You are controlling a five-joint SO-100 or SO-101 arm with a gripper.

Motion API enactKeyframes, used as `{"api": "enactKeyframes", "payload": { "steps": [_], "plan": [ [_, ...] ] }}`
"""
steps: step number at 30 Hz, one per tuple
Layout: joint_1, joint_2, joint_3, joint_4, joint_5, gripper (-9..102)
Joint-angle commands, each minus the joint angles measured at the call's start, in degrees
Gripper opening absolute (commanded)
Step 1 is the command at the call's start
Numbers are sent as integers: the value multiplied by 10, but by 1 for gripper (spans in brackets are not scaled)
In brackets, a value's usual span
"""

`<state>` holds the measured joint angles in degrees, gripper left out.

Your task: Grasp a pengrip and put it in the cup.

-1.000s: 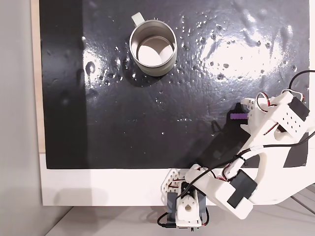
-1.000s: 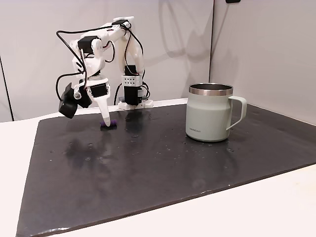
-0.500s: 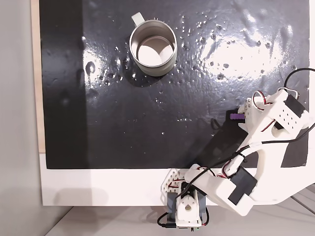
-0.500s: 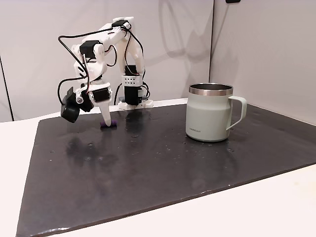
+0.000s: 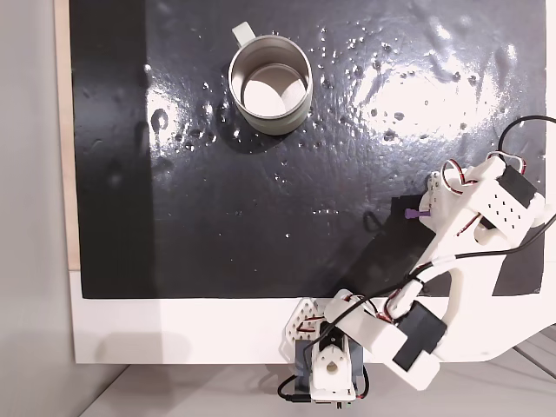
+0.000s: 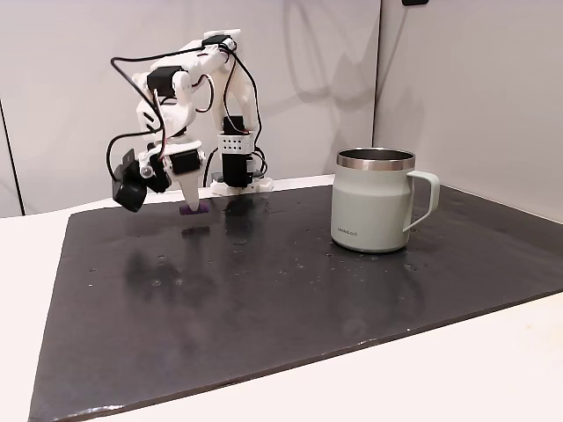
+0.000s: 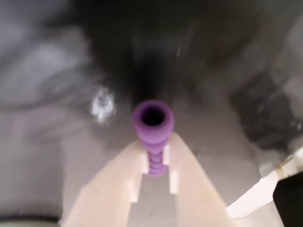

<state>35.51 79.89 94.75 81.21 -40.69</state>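
The jaws are clamped on the pengrip (image 7: 152,137), held just above the black mat (image 6: 290,290). Its long axis sticks out past the fingertips. The cup (image 5: 269,87) stands well apart, up-left in the top-down fixed view.

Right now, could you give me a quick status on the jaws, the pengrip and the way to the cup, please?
Gripper shut on pengrip, lifted off the black mat. Cup upright, apart from the arm, mouth open. Nothing between them on the mat.
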Motion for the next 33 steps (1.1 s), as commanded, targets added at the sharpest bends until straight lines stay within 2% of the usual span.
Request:
{"api": "enactKeyframes", "payload": {
  "steps": [1,11,19,25,33],
  "plan": [
    [-19,107,-3,38,16,0],
    [-39,286,-62,149,25,0],
    [-62,409,-114,155,31,0],
    [-134,417,-170,155,89,0],
    [-290,370,-239,139,211,0]
  ]
}}
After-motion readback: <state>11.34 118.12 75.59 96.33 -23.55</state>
